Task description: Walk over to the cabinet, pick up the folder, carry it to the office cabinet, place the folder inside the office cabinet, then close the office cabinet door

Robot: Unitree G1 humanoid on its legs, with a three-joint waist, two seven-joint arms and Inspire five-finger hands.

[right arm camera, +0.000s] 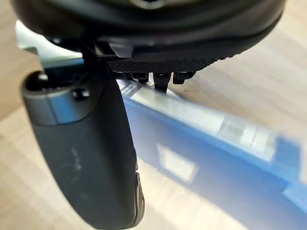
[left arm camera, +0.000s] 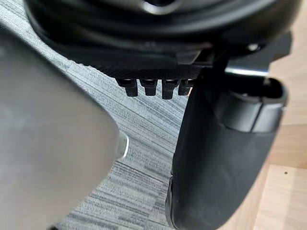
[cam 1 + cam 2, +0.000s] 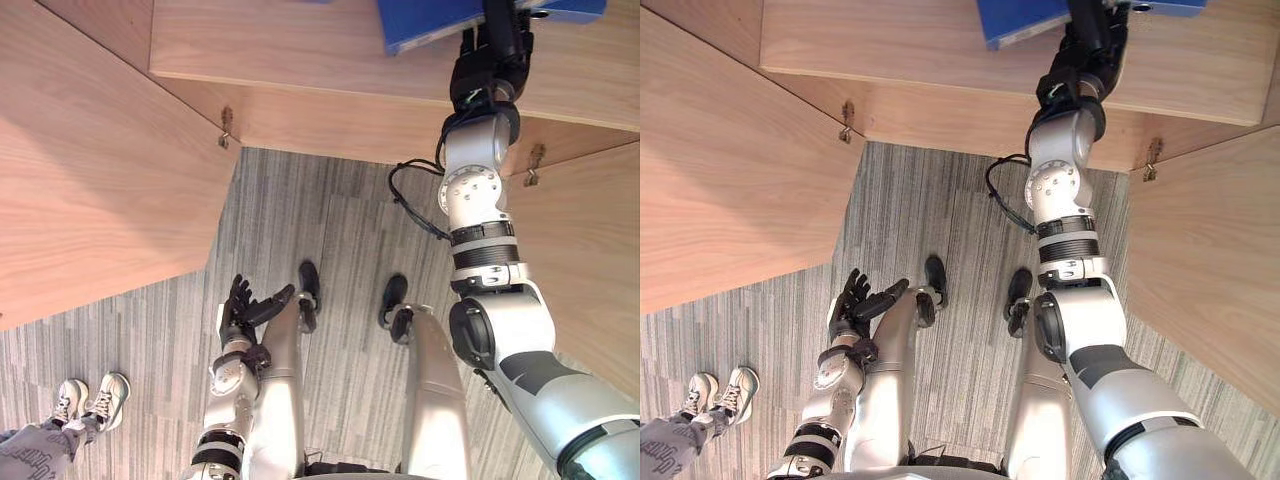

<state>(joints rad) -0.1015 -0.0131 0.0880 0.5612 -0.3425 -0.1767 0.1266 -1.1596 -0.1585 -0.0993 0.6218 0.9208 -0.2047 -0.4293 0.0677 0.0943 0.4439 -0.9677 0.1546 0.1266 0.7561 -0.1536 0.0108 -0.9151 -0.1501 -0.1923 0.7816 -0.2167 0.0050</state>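
A blue folder (image 3: 430,22) lies flat on the wooden shelf (image 3: 300,50) of the office cabinet, at the far edge of the eye views. My right hand (image 3: 492,55) reaches out over the folder's near right edge with the arm stretched. In the right wrist view its thumb (image 1: 86,153) stands straight beside the blue folder (image 1: 216,167) and the fingers are uncurled above it, so the hand is open. My left hand (image 3: 248,305) hangs low by my side, open, with nothing in it.
The cabinet's two wooden doors stand open, the left door (image 3: 90,170) and the right door (image 3: 590,250) flanking me. Grey striped carpet (image 3: 320,230) lies between them. A person's white shoes (image 3: 90,400) stand at the lower left.
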